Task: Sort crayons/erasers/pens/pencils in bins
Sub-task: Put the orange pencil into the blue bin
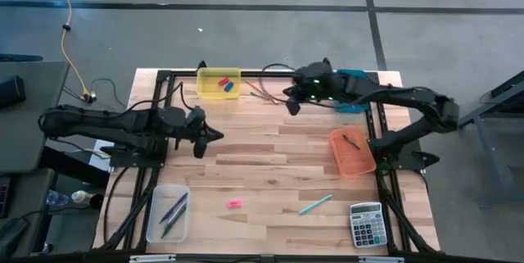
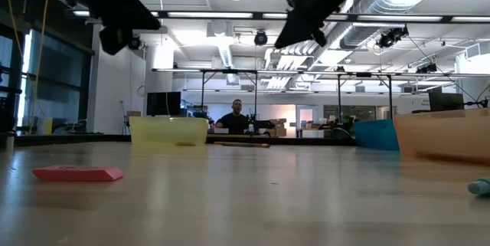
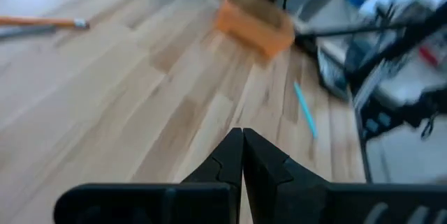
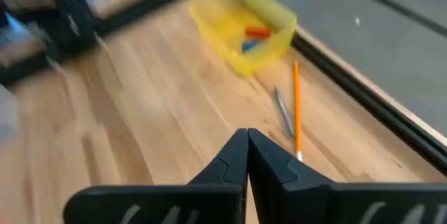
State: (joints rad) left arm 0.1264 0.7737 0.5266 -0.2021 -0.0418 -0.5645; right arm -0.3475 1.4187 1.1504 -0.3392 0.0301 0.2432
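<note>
My left gripper (image 1: pixel 214 136) is shut and empty, held above the middle-left of the table; its fingertips (image 3: pixel 242 140) point toward the orange bin (image 3: pixel 253 21). My right gripper (image 1: pixel 291 106) is also shut and empty (image 4: pixel 247 137), in the air near the far edge, just right of the yellow bin (image 1: pixel 219 83). That bin holds a red eraser (image 4: pixel 257 33) and a blue eraser (image 4: pixel 248 45). A pink eraser (image 1: pixel 234 204) lies flat on the table near the front edge (image 2: pixel 76 172). The teal bin (image 1: pixel 354 91) is partly hidden under the right arm. The clear bin (image 1: pixel 168 212) holds several thin sticks.
An orange pencil (image 4: pixel 296 98) and a grey pen (image 4: pixel 283 111) lie on the table by the yellow bin. A teal stick (image 1: pixel 315 205) lies near the front edge. The orange bin (image 1: pixel 352 150) holds a dark pen. A grey calculator (image 1: pixel 366 224) sits at the front right corner.
</note>
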